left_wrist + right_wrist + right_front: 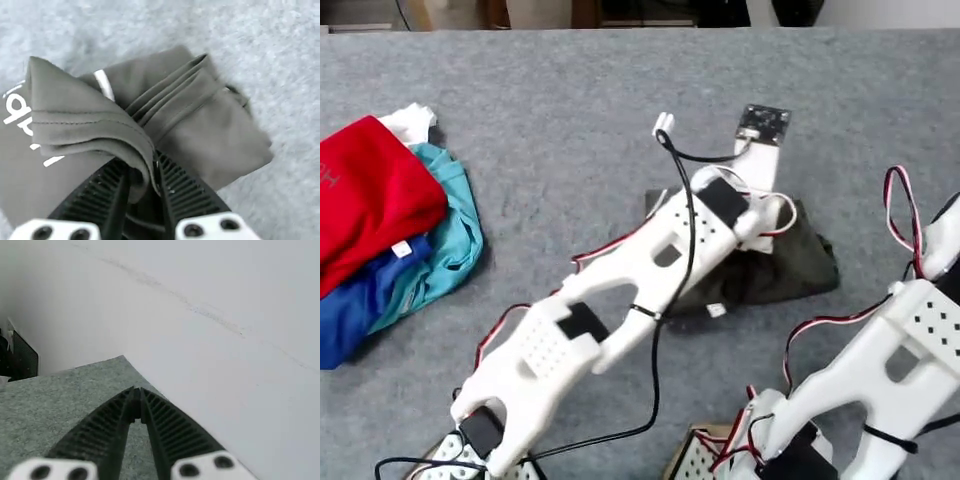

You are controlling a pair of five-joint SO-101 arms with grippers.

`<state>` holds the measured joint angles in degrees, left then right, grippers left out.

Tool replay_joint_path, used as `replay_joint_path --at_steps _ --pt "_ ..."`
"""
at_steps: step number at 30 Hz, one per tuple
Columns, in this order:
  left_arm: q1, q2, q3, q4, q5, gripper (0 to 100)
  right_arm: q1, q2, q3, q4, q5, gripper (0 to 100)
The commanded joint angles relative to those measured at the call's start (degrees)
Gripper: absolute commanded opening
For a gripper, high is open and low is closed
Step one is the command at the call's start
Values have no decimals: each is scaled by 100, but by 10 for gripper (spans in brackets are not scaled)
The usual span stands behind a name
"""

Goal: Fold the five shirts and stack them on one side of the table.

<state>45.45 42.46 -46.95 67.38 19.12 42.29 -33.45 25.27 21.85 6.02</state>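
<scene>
A dark grey shirt lies partly folded right of the table's middle. My left arm stretches across it from the near left. In the left wrist view my left gripper is shut on a raised fold of the dark grey shirt, whose layered edges run away from the fingers. At the table's left side a red shirt tops a pile with a teal shirt, a blue shirt and a white shirt. My right gripper is shut on nothing, held up above a table corner and facing a pale wall.
The grey felt table is bare between the pile and the dark shirt and along the far side. My right arm stands at the near right, with red and white cables looping beside it.
</scene>
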Motion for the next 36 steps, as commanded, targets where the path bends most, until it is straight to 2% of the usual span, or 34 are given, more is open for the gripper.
replay_joint_path --at_steps 1,11,18,24,29,33,36 --pt "158 303 -1196 -105 0 19 171 -145 -312 -141 79 3" --pt "563 1754 -3015 -123 0 19 189 -136 -382 -132 79 3" --pt "677 2308 -3947 -167 0 19 154 -110 -374 -132 79 3" --pt "756 2475 -4070 -651 35 19 136 -110 -374 -132 79 3" --pt "756 2475 -4070 -607 35 25 136 -101 -374 -132 79 3" --pt "721 2457 -4097 -316 53 133 136 -101 -374 -132 79 3" --pt "686 2422 -4132 44 343 191 127 -101 -374 -132 79 3"
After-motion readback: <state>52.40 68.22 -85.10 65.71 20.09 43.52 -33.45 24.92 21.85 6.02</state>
